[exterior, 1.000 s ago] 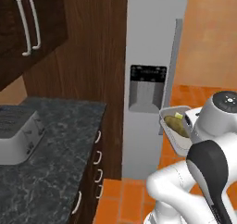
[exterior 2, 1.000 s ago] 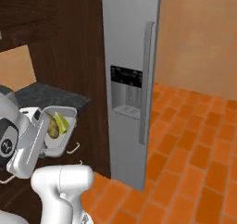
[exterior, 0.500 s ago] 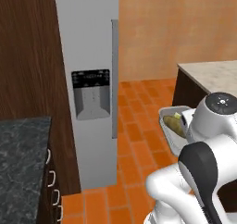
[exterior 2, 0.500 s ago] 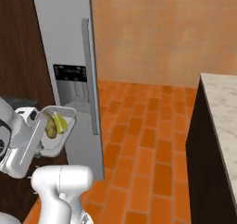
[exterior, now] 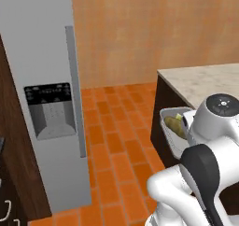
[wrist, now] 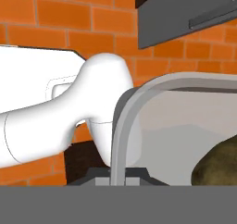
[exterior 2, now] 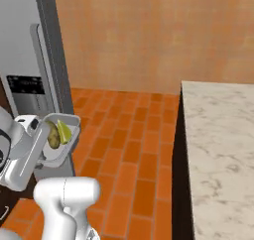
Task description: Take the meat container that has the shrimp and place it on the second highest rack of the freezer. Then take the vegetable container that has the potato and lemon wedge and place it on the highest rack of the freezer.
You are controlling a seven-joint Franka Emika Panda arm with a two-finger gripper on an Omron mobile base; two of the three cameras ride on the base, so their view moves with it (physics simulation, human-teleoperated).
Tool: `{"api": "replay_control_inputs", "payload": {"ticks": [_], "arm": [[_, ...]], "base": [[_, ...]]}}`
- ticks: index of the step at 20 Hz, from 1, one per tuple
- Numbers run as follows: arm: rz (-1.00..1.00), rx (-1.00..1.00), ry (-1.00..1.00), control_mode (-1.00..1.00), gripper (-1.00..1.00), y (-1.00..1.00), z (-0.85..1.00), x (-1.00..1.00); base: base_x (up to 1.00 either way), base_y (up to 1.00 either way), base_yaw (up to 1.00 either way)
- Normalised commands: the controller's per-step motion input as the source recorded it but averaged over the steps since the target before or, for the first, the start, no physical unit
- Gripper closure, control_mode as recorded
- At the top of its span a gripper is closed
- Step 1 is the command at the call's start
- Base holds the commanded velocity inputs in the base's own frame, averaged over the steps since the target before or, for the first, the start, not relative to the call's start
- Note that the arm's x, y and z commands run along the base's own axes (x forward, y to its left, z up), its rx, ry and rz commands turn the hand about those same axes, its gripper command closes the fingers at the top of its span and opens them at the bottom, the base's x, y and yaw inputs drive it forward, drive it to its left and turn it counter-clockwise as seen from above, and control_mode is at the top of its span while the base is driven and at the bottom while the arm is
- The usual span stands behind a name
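While the base is facing the brick floor between the fridge and the marble bench (exterior 2: pixel 218 135), you are carrying the vegetable container (exterior 2: pixel 62 137) in the pincer (wrist: pixel 121 174), which is clenched on the container's grey rim; in the hand view that rim is rising straight out of the dark tips. Inside the container, the potato (exterior 2: pixel 52 135) is lying against the lemon wedge (exterior 2: pixel 64 131), both sitting low in the tub, which is being held tilted at the end of the arm, well off any surface; from the left side you are seeing the same tub (exterior: pixel 172 127) just in front of the white wrist.

Judging by the load, you are working on the second half of the task: getting this container to the highest rack of the freezer (exterior: pixel 44 80). From both base views the freezer door is looking swung open, with its long handle (exterior: pixel 77 92) and black dispenser panel (exterior: pixel 48 93) facing you, so no rack is visible. Your next move is probably calling for bringing the freezer's interior within reach, then lifting the tub level to the topmost shelf; keep it from tipping further, since the contents are loose.
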Motion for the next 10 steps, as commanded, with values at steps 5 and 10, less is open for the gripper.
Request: {"api": "replay_control_inputs", "payload": {"ticks": [5, 10], "arm": [[0.00, 0.00, 0.00, 1.00, 1.00, 0.00, 0.00, 0.00], [0.00, 0.00, 0.00, 1.00, 1.00, 0.00, 0.00, 0.00]], "base": [[0.85, -0.56, -0.02], [0.97, -0.46, 0.00]]}}
